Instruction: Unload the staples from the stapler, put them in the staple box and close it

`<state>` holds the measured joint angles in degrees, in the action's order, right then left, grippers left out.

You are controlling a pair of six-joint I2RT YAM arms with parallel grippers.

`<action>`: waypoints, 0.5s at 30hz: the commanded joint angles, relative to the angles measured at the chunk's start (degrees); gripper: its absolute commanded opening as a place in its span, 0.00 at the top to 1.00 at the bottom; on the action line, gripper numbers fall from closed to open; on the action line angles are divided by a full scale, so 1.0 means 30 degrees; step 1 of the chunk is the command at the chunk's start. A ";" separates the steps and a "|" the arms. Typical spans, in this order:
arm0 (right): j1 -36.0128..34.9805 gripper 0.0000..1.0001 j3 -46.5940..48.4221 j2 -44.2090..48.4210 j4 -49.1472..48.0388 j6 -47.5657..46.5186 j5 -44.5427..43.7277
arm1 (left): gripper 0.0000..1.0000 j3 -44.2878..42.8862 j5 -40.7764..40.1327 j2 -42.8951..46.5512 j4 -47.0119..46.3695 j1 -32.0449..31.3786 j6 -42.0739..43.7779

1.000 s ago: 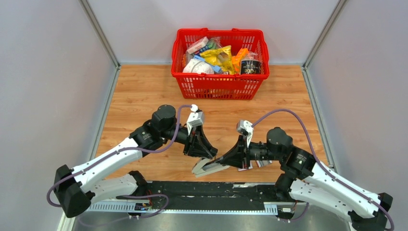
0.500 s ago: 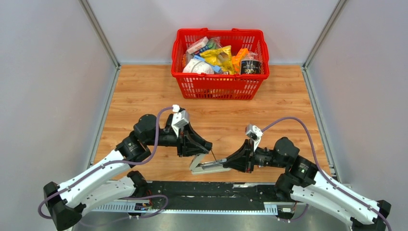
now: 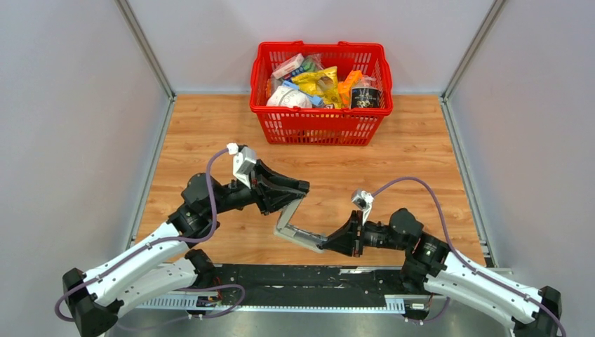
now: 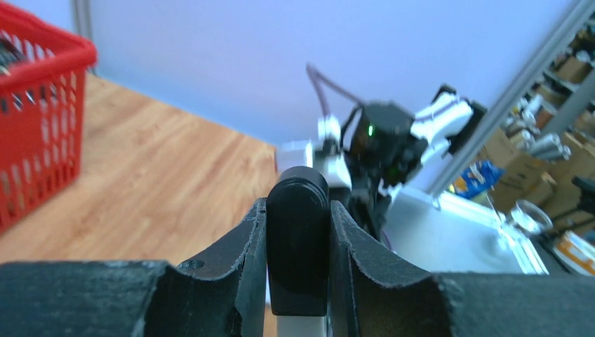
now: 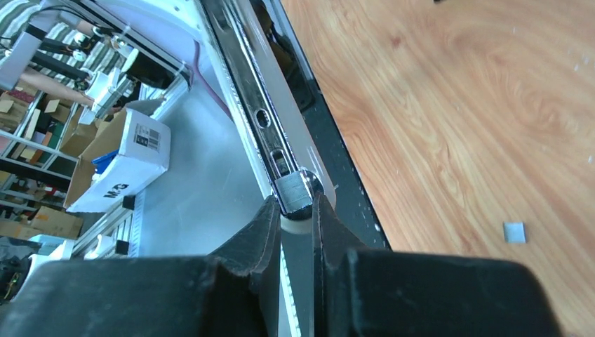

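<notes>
Left end effector (image 3: 303, 188) lifted away, stapler (image 3: 288, 220) hinged wider; grasping its black end. Right end effector (image 3: 328, 243) grasping metal rail (image 5: 261, 116).

Basket (image 3: 319, 116), 12 o'clock: red, lattice walls; contents yellow, orange, white, blue.
Table (image 3: 210, 140): orange-brown wood grain.
Stapler (image 3: 298, 236): silver-grey rail, black cap.
Arms (image 3: 151, 246): white shells, black joints.
Cables (image 3: 414, 178): purple.
Staple bit (image 5: 514, 232): silvery grey.
Box (image 5: 123, 165): white, black print.
Walls (image 3: 70, 105): pale grey.
</notes>
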<state>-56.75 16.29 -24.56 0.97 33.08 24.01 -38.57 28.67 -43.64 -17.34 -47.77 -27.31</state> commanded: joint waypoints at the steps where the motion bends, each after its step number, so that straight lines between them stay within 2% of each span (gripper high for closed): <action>1: -0.0564 1.00 -0.0773 -0.0807 -0.0148 0.1746 0.0112 | 1.00 -0.0710 -0.3314 -0.0160 -0.6521 0.0249 0.0492; 8: -0.0887 1.00 -0.1126 -0.2096 -0.2023 0.1923 -0.0327 | 1.00 -0.0592 -0.3814 -0.1038 -0.8134 0.0249 0.0051; 14: -0.0946 1.00 -0.0219 -0.1660 -0.0385 0.0929 -0.1146 | 1.00 -0.0446 -0.3637 -0.1041 -0.8018 0.0249 0.0138; 15: -0.0917 1.00 0.0044 -0.1484 0.0806 0.0694 -0.1380 | 1.00 -0.0416 -0.3637 -0.0924 -0.7757 0.0249 0.0197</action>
<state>-59.16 12.73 -30.74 -0.40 37.52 22.70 -38.57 18.85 -47.83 -33.93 -47.07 -26.92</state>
